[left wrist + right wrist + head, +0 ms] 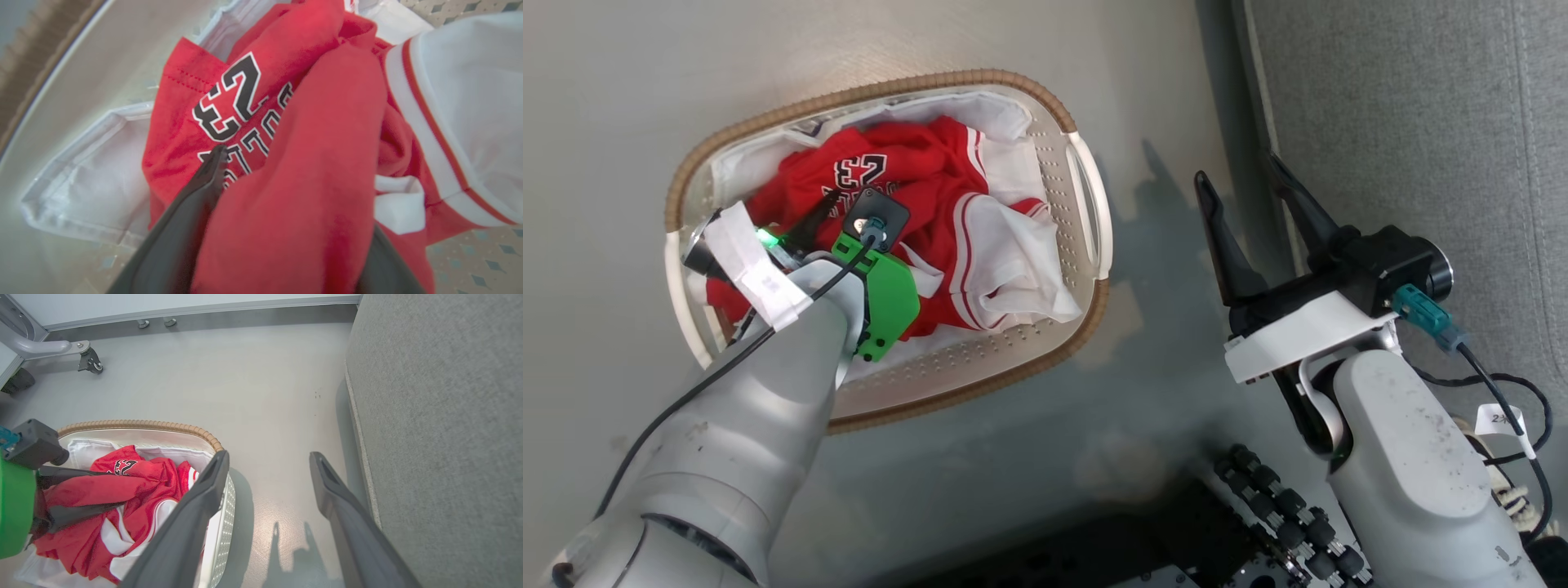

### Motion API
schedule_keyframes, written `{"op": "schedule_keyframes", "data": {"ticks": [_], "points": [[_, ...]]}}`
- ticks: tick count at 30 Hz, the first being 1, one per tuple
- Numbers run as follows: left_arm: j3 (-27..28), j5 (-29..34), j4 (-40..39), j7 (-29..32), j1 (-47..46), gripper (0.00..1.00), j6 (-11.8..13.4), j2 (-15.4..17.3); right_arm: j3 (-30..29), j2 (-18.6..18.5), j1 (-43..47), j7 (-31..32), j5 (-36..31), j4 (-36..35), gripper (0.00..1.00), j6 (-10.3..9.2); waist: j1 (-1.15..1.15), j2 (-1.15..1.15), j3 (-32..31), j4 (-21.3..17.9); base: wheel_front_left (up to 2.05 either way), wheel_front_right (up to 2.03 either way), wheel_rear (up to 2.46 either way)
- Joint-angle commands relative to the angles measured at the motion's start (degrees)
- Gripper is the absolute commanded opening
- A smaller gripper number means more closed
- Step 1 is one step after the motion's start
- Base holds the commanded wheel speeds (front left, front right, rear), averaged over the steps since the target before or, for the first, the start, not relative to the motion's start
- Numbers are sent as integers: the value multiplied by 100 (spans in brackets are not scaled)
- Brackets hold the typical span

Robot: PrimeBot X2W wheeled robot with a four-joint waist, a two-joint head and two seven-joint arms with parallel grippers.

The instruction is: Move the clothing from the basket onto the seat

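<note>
Overhead, from the robot's head, an oval cream basket (866,90) with a brown woven rim sits on a grey floor (1013,425). Crumpled inside it, on a white liner (1005,114), lies the red clothing (915,171), a jersey with white trim and stripes, its dark number 23 facing up. The left gripper (118,489) reaches down into the basket. Its two long dark fingers (184,228) are spread wide, one on each side of a thick fold of the red cloth that bulges up between them. The right gripper (1235,167) hangs over bare floor between the basket and the seat (1421,122), its fingers spread apart around empty air. The seat, a large grey fabric cushion with stitched seams, stands on the robot's right, near the basket but apart from it.
</note>
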Motion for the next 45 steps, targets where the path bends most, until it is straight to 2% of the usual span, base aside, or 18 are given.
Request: {"op": "schedule_keyframes", "data": {"ticks": [1, 6, 7, 8, 9, 14, 19, 30, 37, 45], "points": [[-64, 76, 12, 34, -103, 100, 89, 105, 13, 19, -47, -12, 55, -14, 100, -4, 0, 0, 146, -89, 0, 0, 0], [-189, 158, 18, 140, -138, 100, 155, 147, 36, 97, -104, -12, 152, 46, 100, -4, 0, 0, 212, -142, 0, 0, 0], [-203, 160, 19, 125, -145, 95, 159, 153, 37, 107, -114, -12, 162, 62, 100, -4, 0, 0, 217, -146, 0, 0, 0], [-217, 162, 19, 130, -142, 35, 158, 149, 43, 114, -117, -12, 169, 74, 100, -4, 0, 0, 213, -148, 0, 0, 0], [-225, 149, 20, 144, -126, 0, 152, 142, 50, 120, -115, -12, 180, 90, 100, -4, 0, 0, 194, -154, 0, 0, 0], [-204, 21, 19, 189, 69, 0, 112, 103, 48, 139, -116, -12, 206, 142, 100, -4, 0, 0, 0, -192, 0, 0, 0], [-151, -122, 15, -62, 268, 0, 31, 26, -8, 153, -59, -12, 199, 196, 100, -3, 0, 0, -367, -181, 0, 0, 0], [-205, -375, -117, -730, 871, 0, -146, -144, -62, 68, 341, -12, 118, 489, 100, -4, 0, 0, -1652, 155, 0, 0, 0], [-129, -686, -694, -908, 1352, 0, -241, -162, -42, 4, 654, -12, 75, 636, 100, -4, 0, 0, -2441, 392, 0, 0, 0], [15, -893, -1711, -915, 1897, 0, -163, -156, -55, -55, 995, -12, 66, 810, 100, -4, 0, 0, -3146, 625, 0, 0, 0]]}}
